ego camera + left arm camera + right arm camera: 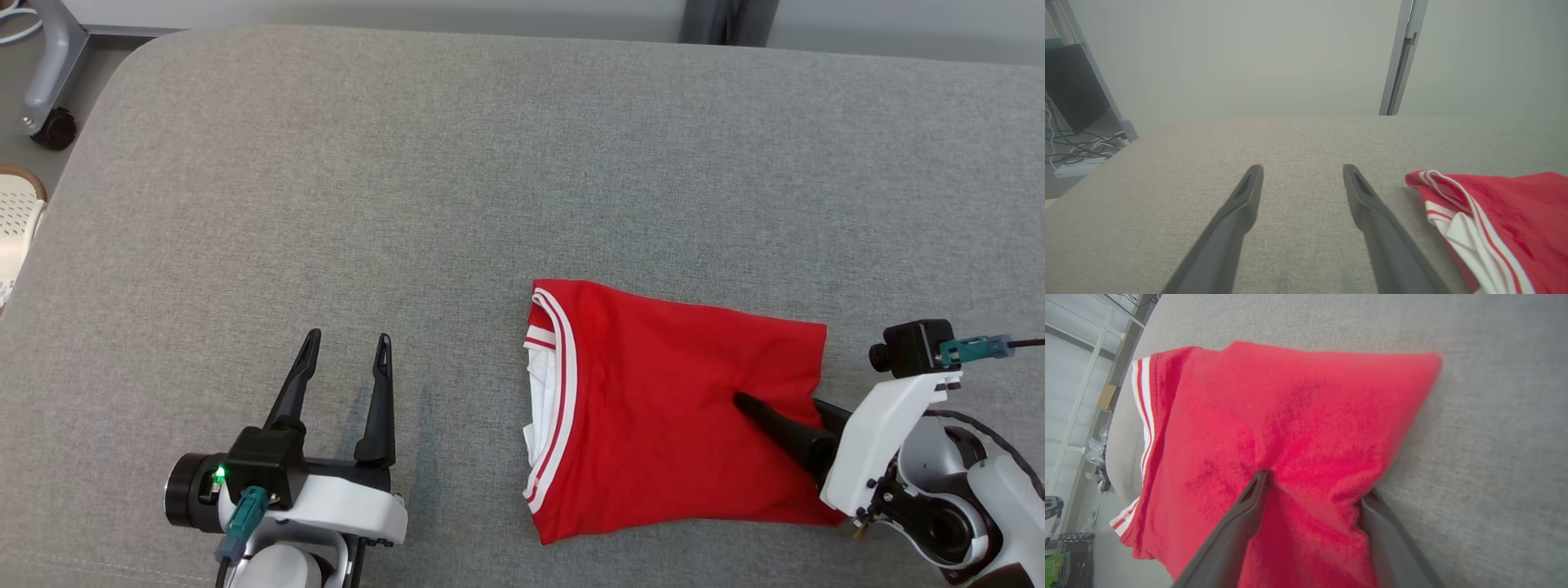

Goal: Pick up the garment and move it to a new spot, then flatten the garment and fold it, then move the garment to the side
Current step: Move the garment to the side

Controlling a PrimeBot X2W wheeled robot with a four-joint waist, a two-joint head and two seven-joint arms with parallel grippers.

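Fabric, grey and woven, covers the wide padded surface (408,163), which has a rounded far-left corner. The garment (678,408), red and folded into a rough rectangle with striped trim along its left edge, lies at the near right. My right gripper (1316,484) is spread wide, one finger on the cloth and the other at its right edge, clamping nothing. My left gripper (349,337) is wide open and empty, left of the garment. Beyond are a pale wall (1249,53), a metal post (1402,57) and floor cables (1077,151).
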